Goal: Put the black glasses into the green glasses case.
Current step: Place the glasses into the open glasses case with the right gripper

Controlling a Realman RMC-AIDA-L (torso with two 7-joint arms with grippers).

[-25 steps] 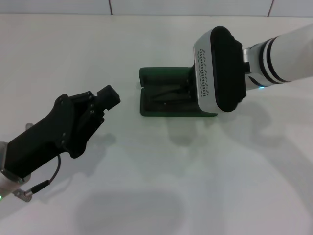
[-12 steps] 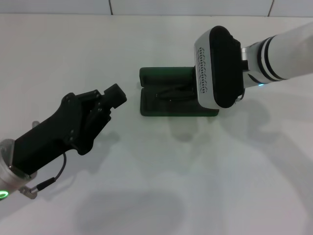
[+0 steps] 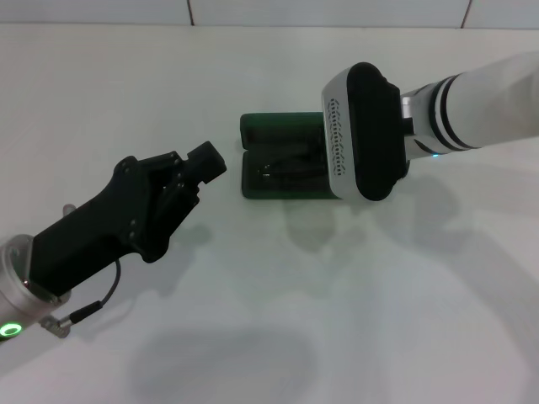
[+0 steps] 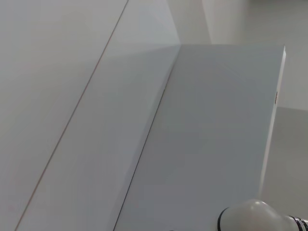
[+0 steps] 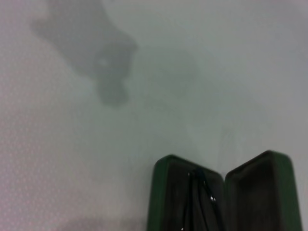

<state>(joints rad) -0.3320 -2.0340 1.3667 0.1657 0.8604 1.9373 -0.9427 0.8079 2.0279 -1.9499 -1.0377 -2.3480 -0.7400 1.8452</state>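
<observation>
The green glasses case [image 3: 274, 135] lies open at the table's middle in the head view. The black glasses [image 3: 282, 167] lie folded in its near half. My right arm's wrist housing [image 3: 360, 133] hangs over the case's right end and hides the right gripper below it. The right wrist view shows the open case [image 5: 260, 187] from above, with the glasses [image 5: 199, 199] in one half and the other half bare. My black left gripper [image 3: 207, 162] is shut and empty, a little left of the case and apart from it.
The white table [image 3: 379, 320] stretches around the case, with a tiled wall edge at the back. The left wrist view shows only a wall, the table's far edge and part of my right arm [image 4: 255, 216].
My left gripper has moved up and right toward the case's left end. My right arm has shifted left over the case's right end.
</observation>
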